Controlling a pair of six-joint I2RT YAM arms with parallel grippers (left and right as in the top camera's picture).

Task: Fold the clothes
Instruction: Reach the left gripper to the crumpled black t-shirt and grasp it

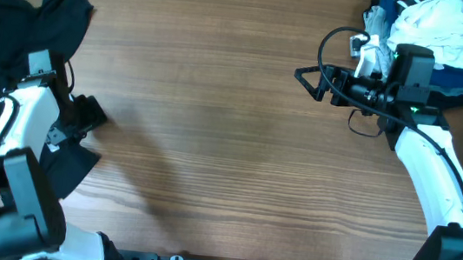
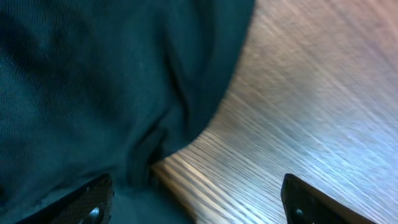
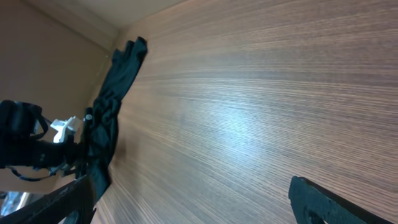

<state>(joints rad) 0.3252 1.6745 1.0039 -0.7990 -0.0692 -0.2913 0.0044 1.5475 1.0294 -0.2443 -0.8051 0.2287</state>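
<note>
Wooden table (image 1: 212, 145) carries our soft, light black T-shirt (image 1: 16, 27), bunched at frame left; we'd pinch its edge. Left gripper (image 2: 196, 202) and right gripper (image 3: 189, 202) gape wide, gripping nothing.

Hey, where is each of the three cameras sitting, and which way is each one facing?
Overhead: above the table, facing straight down; left arm over the black T-shirt, right arm by a garment heap.
Left wrist: on the left arm, looking down through the open left gripper at the T-shirt's edge.
Right wrist: on the right arm, looking low across the table, past the open right gripper, toward the T-shirt.
Shared: all three see the T-shirt.
</note>
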